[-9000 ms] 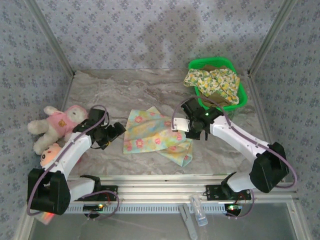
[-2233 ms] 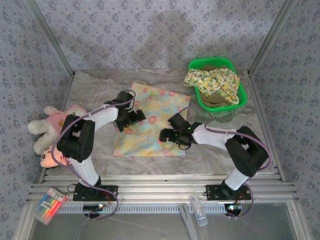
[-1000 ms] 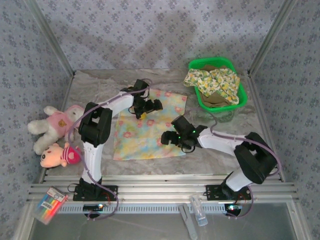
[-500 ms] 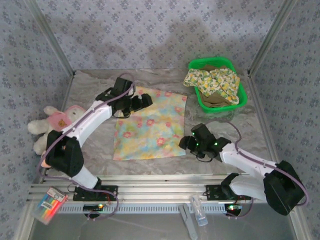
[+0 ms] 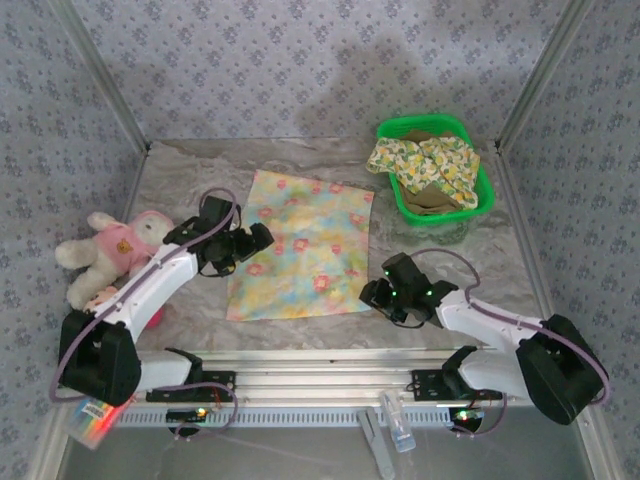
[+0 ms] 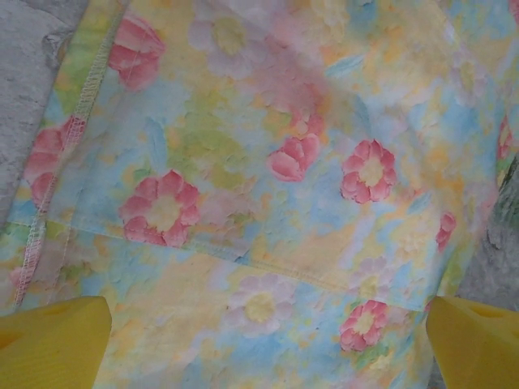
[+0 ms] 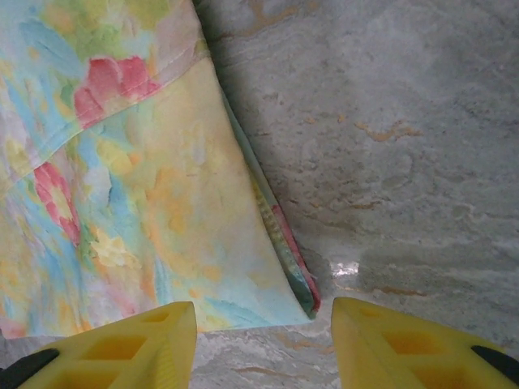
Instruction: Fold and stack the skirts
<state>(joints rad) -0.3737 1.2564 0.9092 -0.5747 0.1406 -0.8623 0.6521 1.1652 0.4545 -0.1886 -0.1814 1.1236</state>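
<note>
Noting pastel skirt [image 5: 305, 245] spread flat at frame centre: light, limp, likely slippery on the table [image 5: 480, 250]; left gripper [image 5: 250, 243] gapes above its left edge; right gripper [image 7: 263, 340] half-parted, empty, by lower-right corner, where I'd pinch

1 skirt [image 5: 305, 245] lies flat mid-table [image 5: 200, 175]; a basket [image 5: 425, 122] holding more skirts [image 5: 425, 160] sits far right, a plush toy [image 5: 110, 245] at the left edge.

Bright diffuse light from above, faint soft shadows on back wall [image 5: 370, 60], small glare patch on table [image 7: 347, 267] just ahead of right gripper [image 7: 263, 344], its yellow fingertips [image 7: 122, 344] slightly soft, skirt [image 7: 122, 186] print sharp beyond them
</note>
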